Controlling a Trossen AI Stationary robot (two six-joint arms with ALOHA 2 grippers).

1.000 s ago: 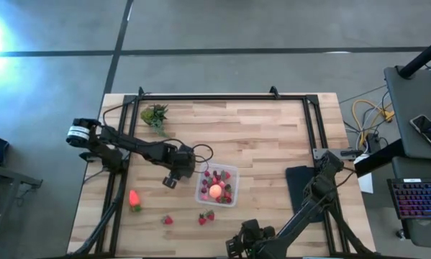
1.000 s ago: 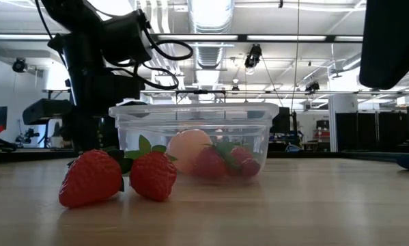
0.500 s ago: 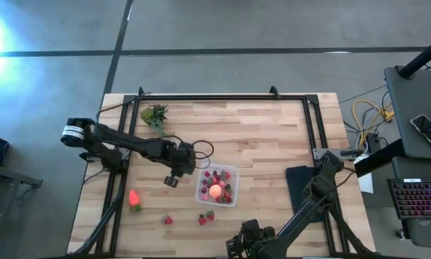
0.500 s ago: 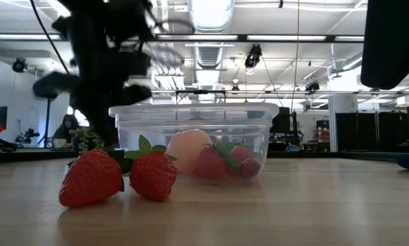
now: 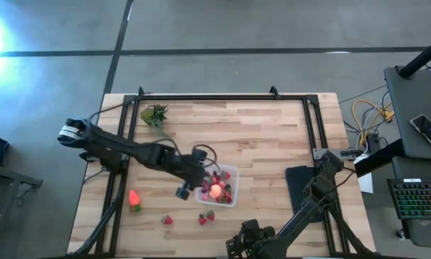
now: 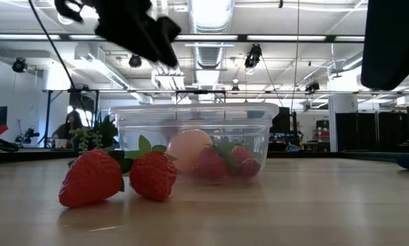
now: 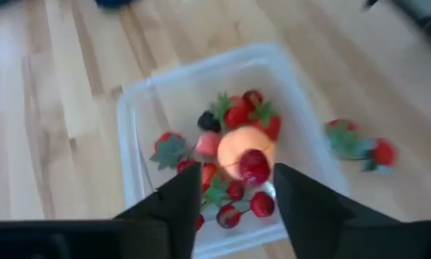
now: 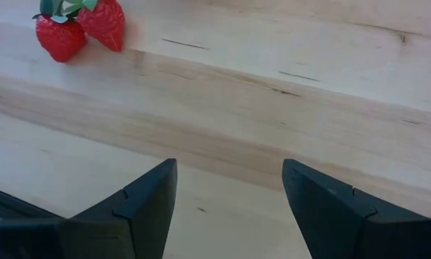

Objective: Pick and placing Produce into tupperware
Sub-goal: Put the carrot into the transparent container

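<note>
1. Worktop (image 5: pixel 265 144): pale wood planks with a black frame along its edges; a flat black pad (image 5: pixel 298 185) lies on its right part.
2. Left arm reaches from the worktop's left edge toward the middle. Left hand (image 5: pixel 193 180) hangs above the left side of the container, clear of it in the low view. In the left wrist view its two fingers (image 7: pixel 175 205) stand spread apart with nothing gripped between them; a small dark red fruit (image 7: pixel 254 166) shows in the gap, over the orange fruit, and whether it is falling or resting I cannot tell.
3. Right arm waits at the near right of the worktop. Right hand (image 8: pixel 226 208) sits low over bare wood, fingers wide apart and empty.
4. Container (image 5: pixel 232 173): clear plastic, square with rounded corners, standing near the worktop's middle. It holds several strawberries and the round orange fruit (image 5: pixel 216 191).
5. Leafy green clump (image 5: pixel 155 114) lies near the far left corner, well apart from the container.
6. Loose strawberries: a pair (image 5: pixel 206 216) touching each other just in front of the container, and one (image 5: pixel 168 220) farther left; a bright, carrot-like piece lies near the left edge.
</note>
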